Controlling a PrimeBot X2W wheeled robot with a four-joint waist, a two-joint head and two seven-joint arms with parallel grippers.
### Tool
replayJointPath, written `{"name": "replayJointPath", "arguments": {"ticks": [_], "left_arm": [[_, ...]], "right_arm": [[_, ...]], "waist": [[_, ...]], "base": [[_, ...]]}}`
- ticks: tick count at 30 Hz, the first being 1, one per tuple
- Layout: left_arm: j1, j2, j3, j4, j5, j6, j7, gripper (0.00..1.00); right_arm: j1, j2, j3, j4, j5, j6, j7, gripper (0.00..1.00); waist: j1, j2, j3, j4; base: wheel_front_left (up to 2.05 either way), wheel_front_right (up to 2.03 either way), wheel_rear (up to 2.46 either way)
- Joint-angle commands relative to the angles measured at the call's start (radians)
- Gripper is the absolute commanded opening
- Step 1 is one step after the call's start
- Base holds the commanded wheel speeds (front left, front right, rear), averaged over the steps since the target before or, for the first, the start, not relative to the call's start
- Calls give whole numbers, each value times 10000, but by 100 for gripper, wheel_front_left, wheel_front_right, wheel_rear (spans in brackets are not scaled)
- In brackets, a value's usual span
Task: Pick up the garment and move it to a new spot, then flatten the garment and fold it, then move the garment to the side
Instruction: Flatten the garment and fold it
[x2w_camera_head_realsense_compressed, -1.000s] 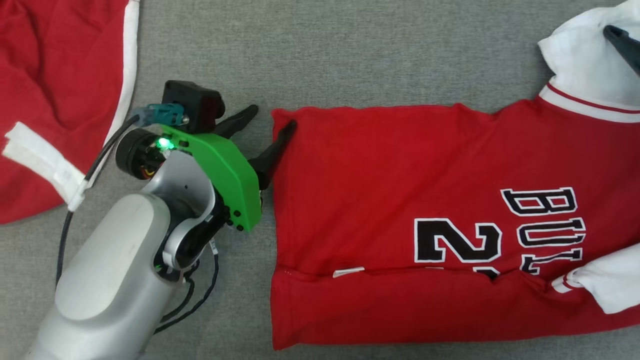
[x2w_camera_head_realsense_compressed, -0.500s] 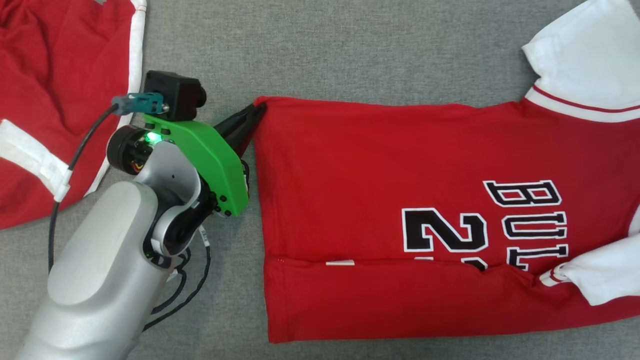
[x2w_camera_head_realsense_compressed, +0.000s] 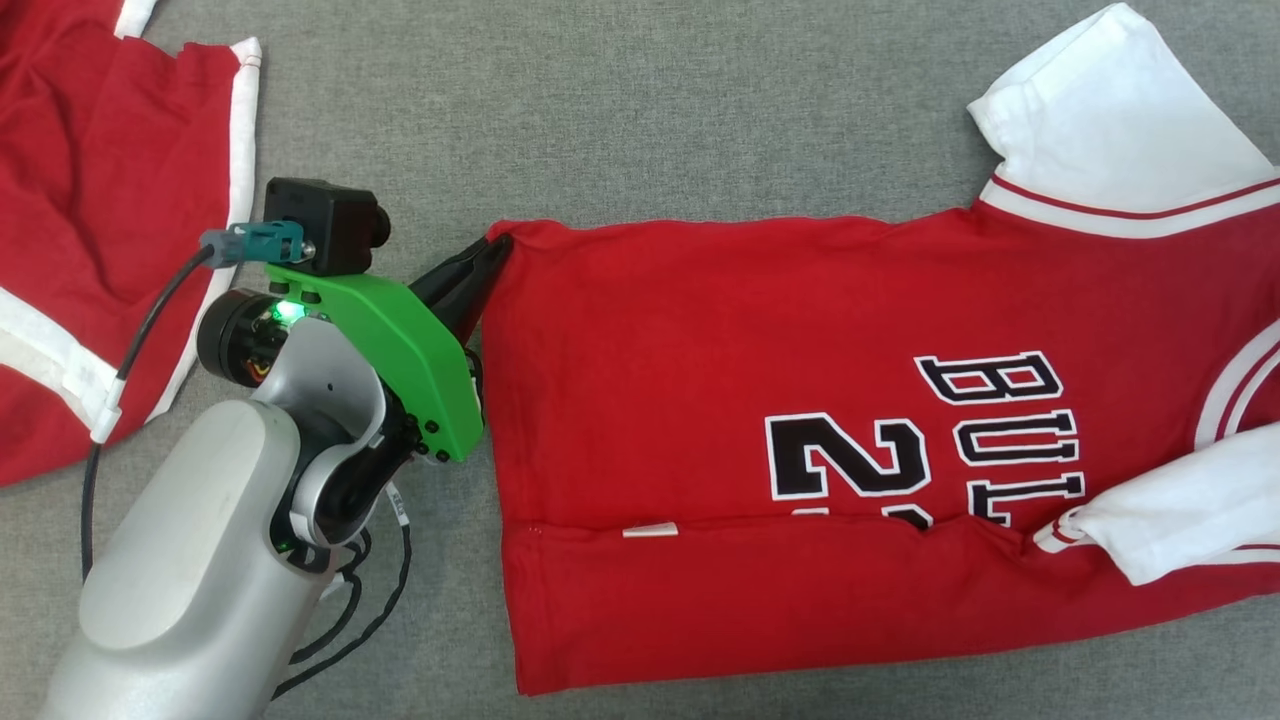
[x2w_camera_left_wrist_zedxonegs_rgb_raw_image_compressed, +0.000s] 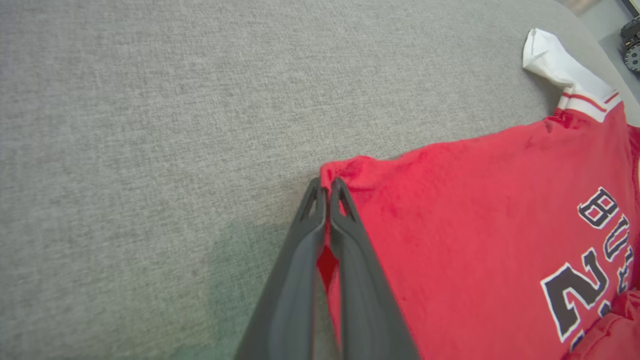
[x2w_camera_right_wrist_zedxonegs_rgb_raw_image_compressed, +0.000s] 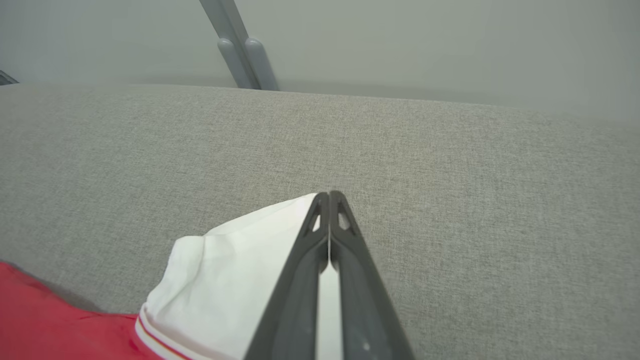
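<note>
The garment (x2w_camera_head_realsense_compressed: 800, 350) is a red jersey with black lettering and white sleeves, lying flat on the grey cloth surface (x2w_camera_head_realsense_compressed: 650, 120). Its lower edge is folded over along the near side. My left gripper (x2w_camera_head_realsense_compressed: 492, 248) is shut on the jersey's far left hem corner; in the left wrist view its tips (x2w_camera_left_wrist_zedxonegs_rgb_raw_image_compressed: 324, 182) pinch red fabric (x2w_camera_left_wrist_zedxonegs_rgb_raw_image_compressed: 475, 210) between them. In the right wrist view my right gripper (x2w_camera_right_wrist_zedxonegs_rgb_raw_image_compressed: 329, 194) is shut on the white sleeve (x2w_camera_right_wrist_zedxonegs_rgb_raw_image_compressed: 235, 270), with white cloth showing between the fingers. That sleeve (x2w_camera_head_realsense_compressed: 1100, 110) lies at the far right in the head view.
A second red garment with white trim (x2w_camera_head_realsense_compressed: 100, 250) lies at the far left, close to my left forearm (x2w_camera_head_realsense_compressed: 200, 560) and its cable. A grey post (x2w_camera_right_wrist_zedxonegs_rgb_raw_image_compressed: 240, 45) stands beyond the surface's far edge. Bare grey surface stretches behind the jersey.
My left gripper has shut on the jersey's hem corner, where it stood open beside it. The right gripper has left the head view, and the camera has shifted.
</note>
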Motion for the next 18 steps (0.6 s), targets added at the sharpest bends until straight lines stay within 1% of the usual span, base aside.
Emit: {"name": "replayJointPath", "arguments": {"ticks": [1,3,4,5,6,7,11,13,14,16,18], "left_arm": [[69,49,2,-15,-12,87,24,0],[72,72,38,27,-5,98,-24,0],[90,20,129,39,-18,200,-121,0],[89,-15,154,42,33,225,-214,14],[109,-17,128,74,119,246,-284,92],[134,-10,131,98,217,279,-426,100],[444,-34,55,313,598,350,-1162,100],[746,-78,67,359,776,377,-1668,100],[917,-19,23,367,969,320,-2028,100],[1427,-81,128,385,1090,466,-2812,100],[1942,46,121,407,1569,702,-3585,100]], "right_arm": [[-33,-55,63,-3,82,1,-85,0],[-83,-79,165,22,64,1,-141,0],[-130,-116,208,33,-54,1,-237,0],[-186,-127,217,57,-186,1,-371,3],[-193,-89,246,101,-288,1,-524,45],[-181,-45,284,111,-414,1,-706,99],[130,267,398,275,-1083,1,-1836,100],[436,385,425,314,-1494,1,-2507,100],[667,496,462,349,-1731,-1,-2896,100],[1224,798,453,418,-2018,1,-3506,100],[1812,1041,464,451,-2344,-1,-4025,100]], "waist": [[0,0,20,15],[0,0,16,31],[0,0,14,39],[0,0,3,47],[0,0,-32,49],[0,0,-78,48],[0,0,-560,-10],[0,0,-911,-81],[0,0,-1179,-139],[0,0,-1684,-239],[0,0,-2211,-381]], "base": [[0,0,0],[0,0,0],[0,0,0],[0,0,0],[0,0,0],[0,0,0],[0,0,0],[0,0,0],[0,0,0],[0,0,0],[0,0,0]]}}
